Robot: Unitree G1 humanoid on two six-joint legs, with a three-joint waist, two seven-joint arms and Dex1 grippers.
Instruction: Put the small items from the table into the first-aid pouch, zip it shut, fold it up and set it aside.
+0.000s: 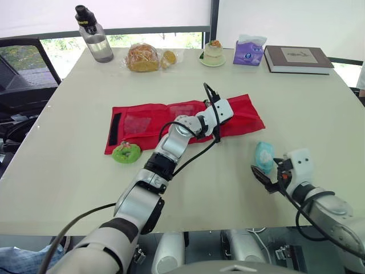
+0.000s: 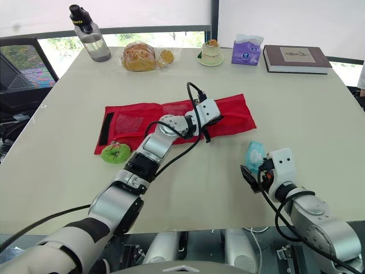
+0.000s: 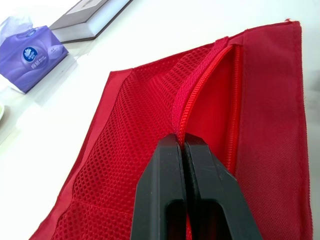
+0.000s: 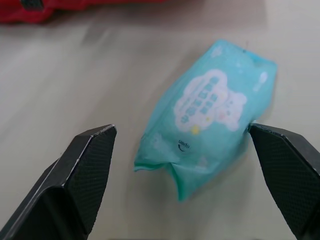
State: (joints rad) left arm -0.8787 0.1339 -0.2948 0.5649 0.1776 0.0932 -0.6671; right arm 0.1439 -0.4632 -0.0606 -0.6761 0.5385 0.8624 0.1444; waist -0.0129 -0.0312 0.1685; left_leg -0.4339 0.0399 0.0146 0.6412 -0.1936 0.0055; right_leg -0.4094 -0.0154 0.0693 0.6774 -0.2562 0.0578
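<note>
The red fabric first-aid pouch point(image 1: 142, 123) lies unfolded and flat across the middle of the pale desk point(image 1: 68, 171), its long side parallel to the far edge. At its right end I see a mesh pocket with the zip open.

Left gripper point(image 3: 182, 141): positioned over the right half of the pouch. The two black fingers are pressed together at the zip line, and the upper lip of the mesh pocket runs in between them — I read this as a pinch on the pouch fabric.

Right gripper point(image 4: 180, 131): positioned near the desk's right front corner, fingers spread wide with nothing in their grasp. The teal plastic packet of wipes point(image 1: 263, 155) lies flat on the desk between the fingertips and apart from the pouch. I cannot tell whether either fingertip touches it.

A small green ring-shaped item point(image 1: 126, 152) sits against the near edge of the pouch at its left end.

Along the far edge of the desk, left to right:
- clear water bottle with black cap point(image 1: 94, 35)
- bagged bread point(image 1: 142, 57)
- small cake on a plate point(image 1: 213, 54)
- purple tissue pack point(image 1: 249, 51)
- brown hardcover book point(image 1: 297, 59)
</note>
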